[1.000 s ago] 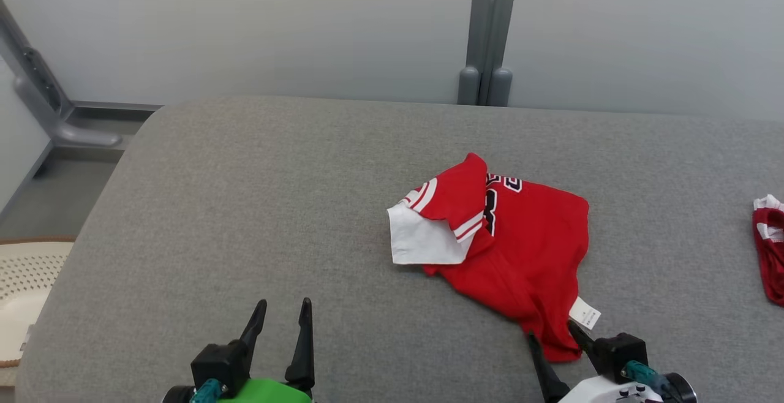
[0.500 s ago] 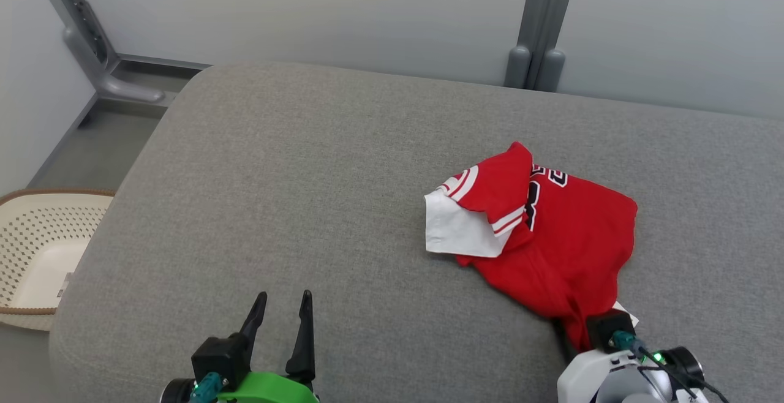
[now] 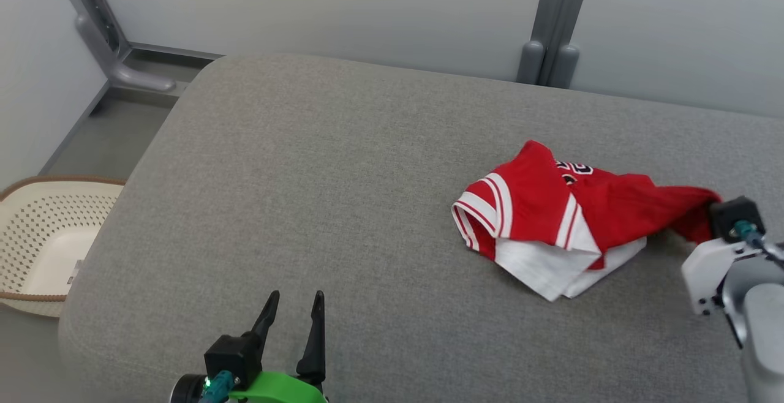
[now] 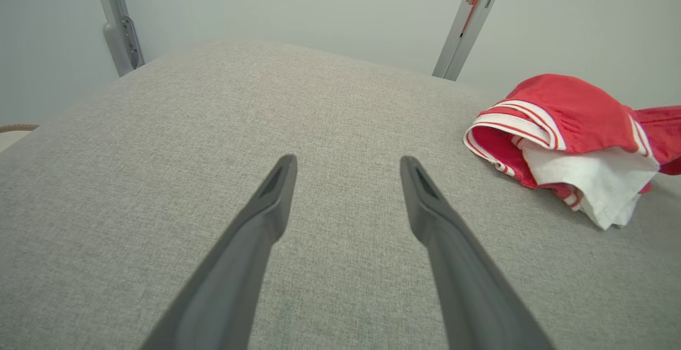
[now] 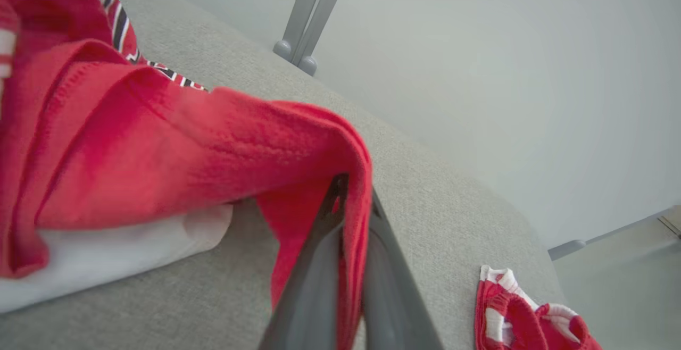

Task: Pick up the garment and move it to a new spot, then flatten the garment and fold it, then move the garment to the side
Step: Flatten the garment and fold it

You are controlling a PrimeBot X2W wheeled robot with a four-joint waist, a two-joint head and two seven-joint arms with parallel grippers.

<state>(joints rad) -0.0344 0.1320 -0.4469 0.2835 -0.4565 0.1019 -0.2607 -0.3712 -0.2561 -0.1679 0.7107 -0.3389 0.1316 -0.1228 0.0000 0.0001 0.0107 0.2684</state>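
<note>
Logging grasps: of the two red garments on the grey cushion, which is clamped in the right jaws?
The large jersey with the white panel, its edge pinched in the right gripper; the small bunched garment lies apart.

The garment lies right of middle on the worktop, its right end in the right hand. The left hand hovers at the near edge. A basket sits beyond the worktop's left end.

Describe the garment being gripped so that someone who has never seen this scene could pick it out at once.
On the broad grey padded surface, look to its right part, where the right end effector is shut on a fold of cloth. That cloth is the red jersey, bunched, with white-striped trim and a white layer beneath. The smaller red-and-white piece lies apart, untouched.
</note>
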